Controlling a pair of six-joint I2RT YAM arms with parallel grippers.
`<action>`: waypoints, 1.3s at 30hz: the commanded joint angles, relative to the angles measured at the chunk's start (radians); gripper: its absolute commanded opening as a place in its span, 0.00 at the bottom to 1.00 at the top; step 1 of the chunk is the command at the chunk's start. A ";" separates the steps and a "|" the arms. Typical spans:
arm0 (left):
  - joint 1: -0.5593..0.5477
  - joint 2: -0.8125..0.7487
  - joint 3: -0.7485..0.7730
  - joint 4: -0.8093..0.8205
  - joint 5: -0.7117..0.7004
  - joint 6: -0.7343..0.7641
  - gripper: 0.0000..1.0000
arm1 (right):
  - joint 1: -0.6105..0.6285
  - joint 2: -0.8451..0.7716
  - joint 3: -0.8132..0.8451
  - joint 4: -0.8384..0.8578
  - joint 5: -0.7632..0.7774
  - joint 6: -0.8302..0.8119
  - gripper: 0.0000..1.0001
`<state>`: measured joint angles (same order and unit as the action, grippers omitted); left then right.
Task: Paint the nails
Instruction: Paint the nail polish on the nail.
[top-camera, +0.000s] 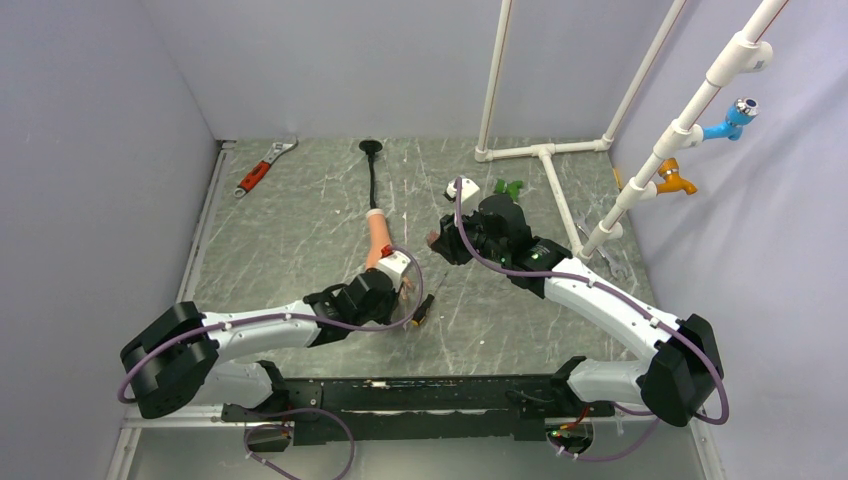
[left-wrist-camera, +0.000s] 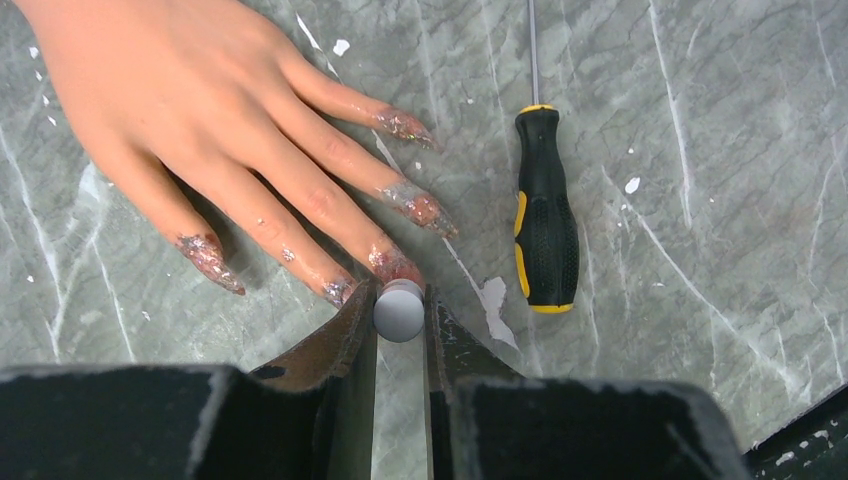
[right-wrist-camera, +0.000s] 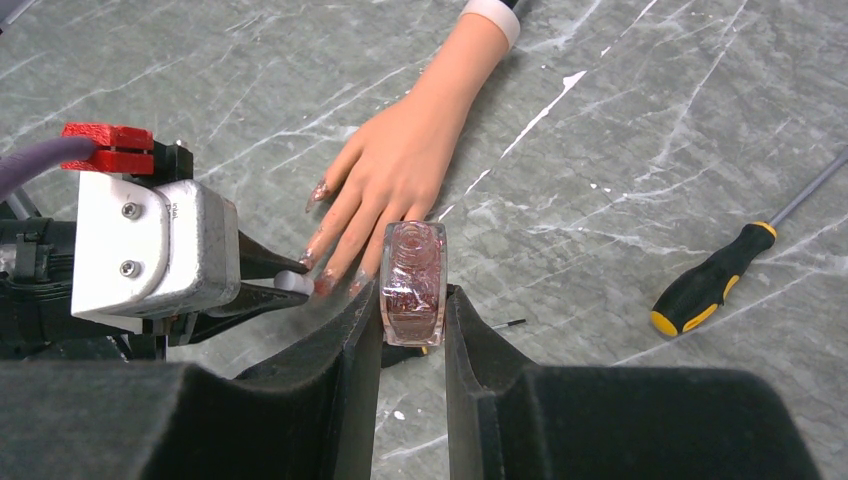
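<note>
The peach mannequin hand (left-wrist-camera: 190, 110) lies flat on the marble table, fingers spread, and its nails (left-wrist-camera: 425, 208) carry patchy pink glitter polish. My left gripper (left-wrist-camera: 400, 300) is shut on the round pale-grey brush cap (left-wrist-camera: 399, 312), right at a glittery fingertip (left-wrist-camera: 393, 262); the brush is hidden under the cap. My right gripper (right-wrist-camera: 413, 300) is shut on the clear polish bottle (right-wrist-camera: 413, 275) with pink glitter inside, held just right of the fingers (right-wrist-camera: 340, 235). From above, the left gripper (top-camera: 405, 288) and right gripper (top-camera: 437, 243) flank the hand (top-camera: 378, 240).
A black and yellow screwdriver (left-wrist-camera: 544, 215) lies just right of the fingers. A red-handled wrench (top-camera: 262, 168) lies at the far left. A white pipe frame (top-camera: 545, 152) with blue (top-camera: 733, 120) and orange taps (top-camera: 673, 180) stands at the right. The hand's black stalk (top-camera: 372, 170) runs to the back.
</note>
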<state>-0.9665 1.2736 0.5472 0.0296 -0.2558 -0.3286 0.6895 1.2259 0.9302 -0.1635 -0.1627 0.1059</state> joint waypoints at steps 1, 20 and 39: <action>-0.003 -0.021 -0.015 0.043 0.025 -0.022 0.00 | -0.005 -0.016 0.013 0.052 -0.007 0.006 0.00; -0.011 -0.063 -0.057 0.076 0.058 -0.030 0.00 | -0.004 -0.021 0.012 0.052 -0.009 0.006 0.00; -0.011 -0.036 -0.016 0.052 0.017 -0.002 0.00 | -0.003 -0.027 0.009 0.049 -0.008 0.006 0.00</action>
<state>-0.9730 1.2282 0.4923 0.0673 -0.2089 -0.3519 0.6895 1.2259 0.9302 -0.1635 -0.1631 0.1059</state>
